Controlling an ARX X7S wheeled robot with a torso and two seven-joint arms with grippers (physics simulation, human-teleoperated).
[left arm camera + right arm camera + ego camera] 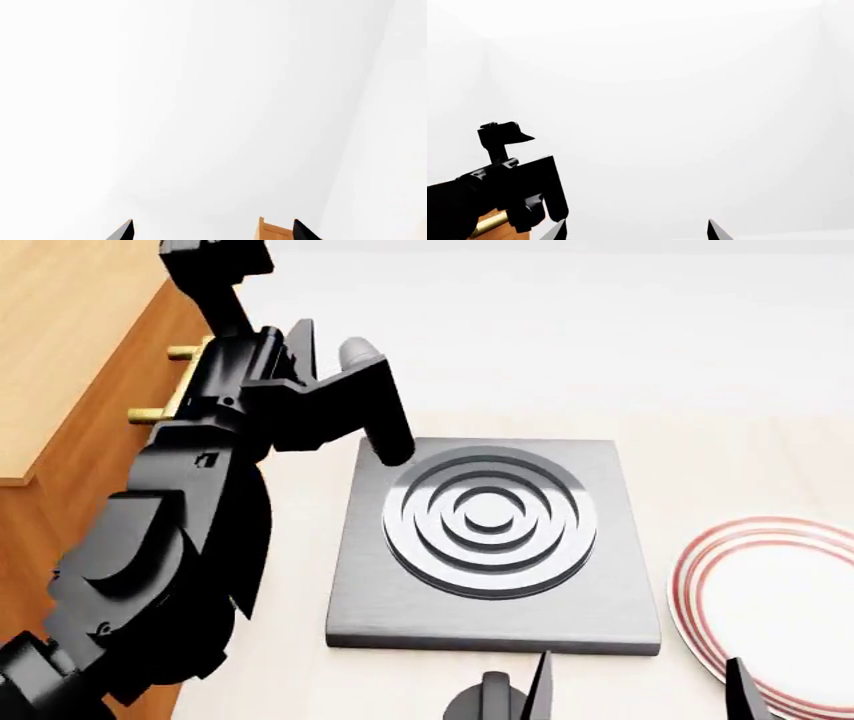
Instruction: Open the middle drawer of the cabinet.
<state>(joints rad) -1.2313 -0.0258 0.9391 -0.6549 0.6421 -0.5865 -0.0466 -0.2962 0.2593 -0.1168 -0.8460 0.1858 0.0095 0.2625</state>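
Showing spread right claw [635,231]; all three views show cabinet [60,360]; left claw [213,230] spread.

The big orange-brown wooden cabinet [67,350] is showing smooth, matt grain, its brass bar handle [180,353] glinting like polished metal. The square grey slab with raised rings [491,540] is looking like brushed metal, softly shiny. The red-rimmed white plate [781,610] is gleaming glossy. The black left arm [174,540] is reading as matt plastic.
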